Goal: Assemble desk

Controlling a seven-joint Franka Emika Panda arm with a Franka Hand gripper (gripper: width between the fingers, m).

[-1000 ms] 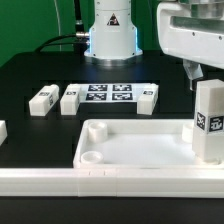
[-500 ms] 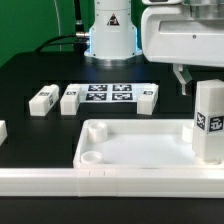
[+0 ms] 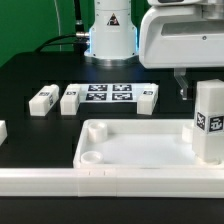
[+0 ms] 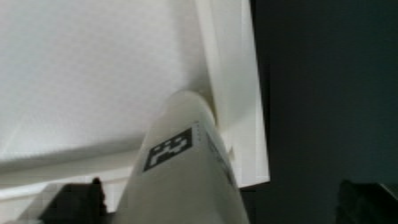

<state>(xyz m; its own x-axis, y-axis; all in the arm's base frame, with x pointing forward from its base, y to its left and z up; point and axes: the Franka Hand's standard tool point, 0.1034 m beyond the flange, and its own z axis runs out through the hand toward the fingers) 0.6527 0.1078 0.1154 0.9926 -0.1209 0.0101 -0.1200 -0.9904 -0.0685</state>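
The tool [image 4: 217,203] is seen spread wide. Its dark fingertips [image 4: 71,202] stand clear on either side of an upright leg [image 3: 209,122], and nothing is gripped. The leg is planted at the corner of the desk top [image 3: 120,126] on the exterior view's right, apparently in its socket, though the joint cannot be made out. Loose legs [image 3: 42,98] are laid on the worktop [image 3: 30,70] beside the marker board [image 3: 108,96].
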